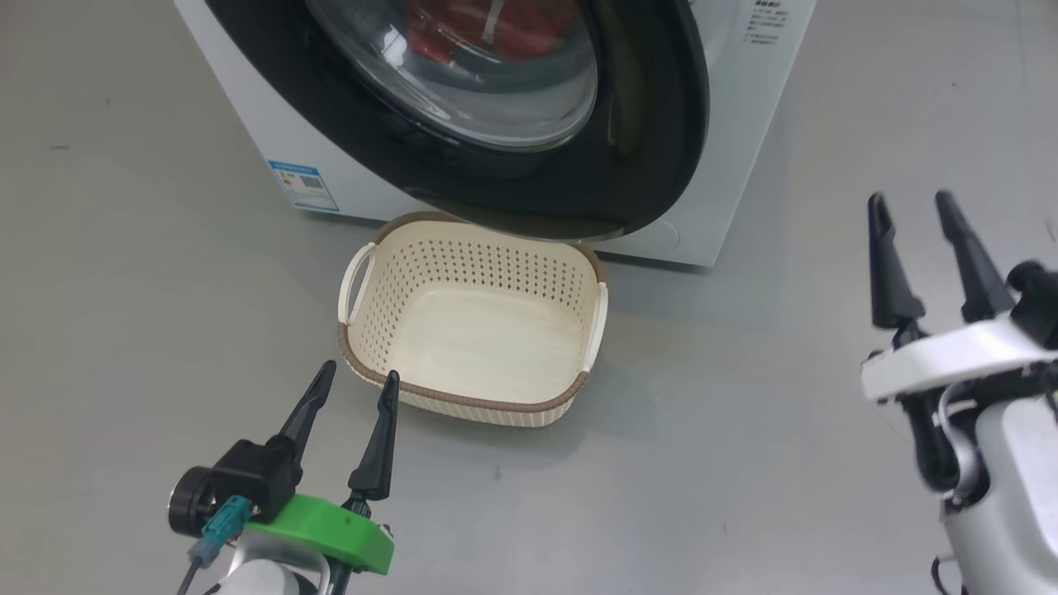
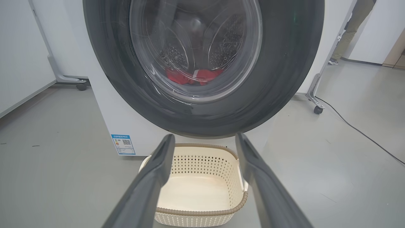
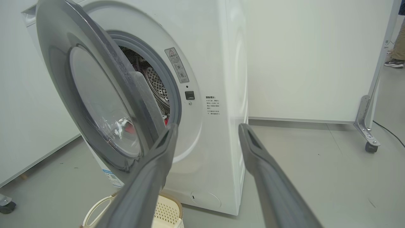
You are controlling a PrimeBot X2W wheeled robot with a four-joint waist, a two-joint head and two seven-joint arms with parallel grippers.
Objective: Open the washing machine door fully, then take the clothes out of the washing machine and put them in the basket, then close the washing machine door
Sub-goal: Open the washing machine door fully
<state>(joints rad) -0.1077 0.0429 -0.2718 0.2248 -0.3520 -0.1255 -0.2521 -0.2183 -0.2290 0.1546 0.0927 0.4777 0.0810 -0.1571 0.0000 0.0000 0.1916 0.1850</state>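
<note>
We see basket (image 1: 463,397) at 12, under ajar door (image 1: 653,124), to catch clothes (image 1: 512,25); our L gripper (image 1: 360,370) & R gripper (image 1: 909,198) spread, empty.

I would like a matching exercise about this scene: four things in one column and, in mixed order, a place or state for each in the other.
Things:
1. washing machine door
2. clothes
3. basket
4. left gripper

Places or states:
A. empty, standing on the floor
B. partly open
C. inside the drum
D. jaws apart, holding nothing

Pairs: 1-B, 2-C, 3-A, 4-D
</note>
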